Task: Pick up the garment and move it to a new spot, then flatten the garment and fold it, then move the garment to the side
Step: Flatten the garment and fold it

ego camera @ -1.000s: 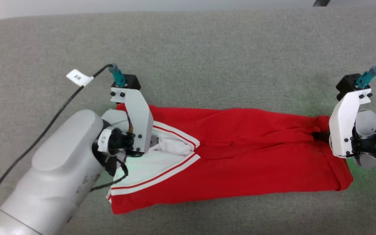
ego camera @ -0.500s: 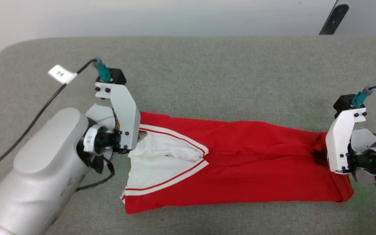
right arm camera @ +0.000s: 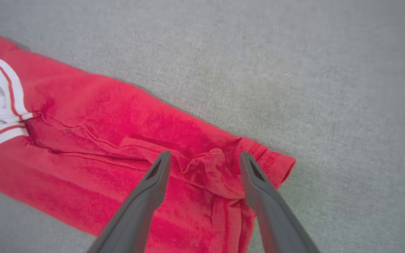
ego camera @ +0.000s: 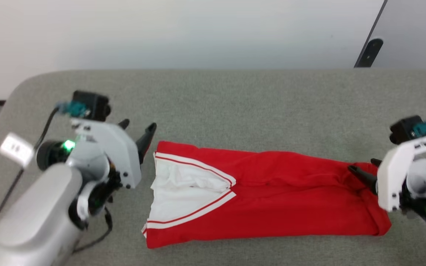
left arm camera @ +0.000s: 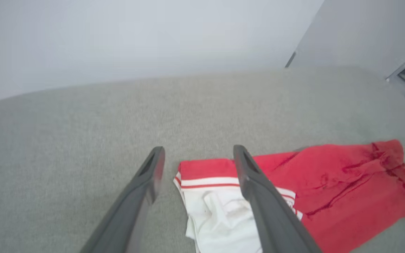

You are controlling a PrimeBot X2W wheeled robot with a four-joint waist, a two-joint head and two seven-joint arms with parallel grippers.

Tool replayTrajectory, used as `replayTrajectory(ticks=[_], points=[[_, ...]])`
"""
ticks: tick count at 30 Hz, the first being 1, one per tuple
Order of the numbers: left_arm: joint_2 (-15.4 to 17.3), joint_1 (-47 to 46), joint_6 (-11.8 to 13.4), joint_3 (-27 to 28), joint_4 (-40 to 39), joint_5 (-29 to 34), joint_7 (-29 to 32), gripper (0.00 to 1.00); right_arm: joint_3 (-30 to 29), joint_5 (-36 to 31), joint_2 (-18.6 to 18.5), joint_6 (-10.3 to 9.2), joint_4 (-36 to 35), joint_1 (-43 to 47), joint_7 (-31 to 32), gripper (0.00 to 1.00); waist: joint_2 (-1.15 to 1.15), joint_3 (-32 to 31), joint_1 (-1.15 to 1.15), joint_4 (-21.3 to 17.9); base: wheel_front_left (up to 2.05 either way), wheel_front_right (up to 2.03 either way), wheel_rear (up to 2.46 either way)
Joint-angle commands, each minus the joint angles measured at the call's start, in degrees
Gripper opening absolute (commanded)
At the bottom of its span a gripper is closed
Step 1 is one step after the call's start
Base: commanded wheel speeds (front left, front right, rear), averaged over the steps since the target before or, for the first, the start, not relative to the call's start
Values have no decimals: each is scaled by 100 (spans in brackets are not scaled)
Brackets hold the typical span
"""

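The red garment (ego camera: pixel 272 195) lies stretched out on the grey pad (ego camera: pixel 235 103). The left gripper (ego camera: pixel 138 128) is open and empty, just beside the garment's white end. The right gripper (ego camera: pixel 361 165) is open and empty too, over the garment's red end. That end is bunched up, so folding now could make a lumpy fold. I count one garment, two grippers and one pad.

The left gripper (left arm camera: pixel 199 150) stands wide open beside the white-ended garment (left arm camera: pixel 329 189).
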Motion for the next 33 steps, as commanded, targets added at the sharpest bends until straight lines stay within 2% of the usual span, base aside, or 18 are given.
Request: replayTrajectory(ticks=[1,6,9,16,20,24,29,33], points=[[-9,226,43,51,-66,45,-237,100,29,-78,-97,-6,-156,200,-237,100,0,-161,0,-28,0,0,0],[70,997,-8,225,-407,248,-1463,100,18,-395,-386,-7,-731,750,-1603,100,0,-419,0,-67,0,0,0],[113,1483,62,389,-576,321,-2213,100,-85,-639,-465,-7,-911,1082,-2371,100,0,-541,0,-112,0,0,0],[132,2613,241,807,-796,508,-3593,100,-362,-1057,-346,-7,-1151,1768,-3549,100,0,-719,0,-273,0,0,0],[-28,3216,229,1197,-859,669,-3753,100,-606,-1311,-194,-7,-1291,2034,-3978,100,0,-781,0,-439,0,0,0],[-474,3663,89,1869,-1154,1134,-3758,100,-906,-1479,-107,-7,-1369,2196,-4204,100,0,-780,0,-638,0,0,0],[-819,3887,-345,2250,-1174,1793,-3752,100,-1355,-1658,-66,-7,-1399,2362,-4289,100,0,-722,0,-895,0,0,0],[-1098,3867,-656,2481,-1074,2082,-3754,100,-1647,-1753,20,-7,-1389,2497,-4264,100,0,-652,0,-1071,0,0,0]])
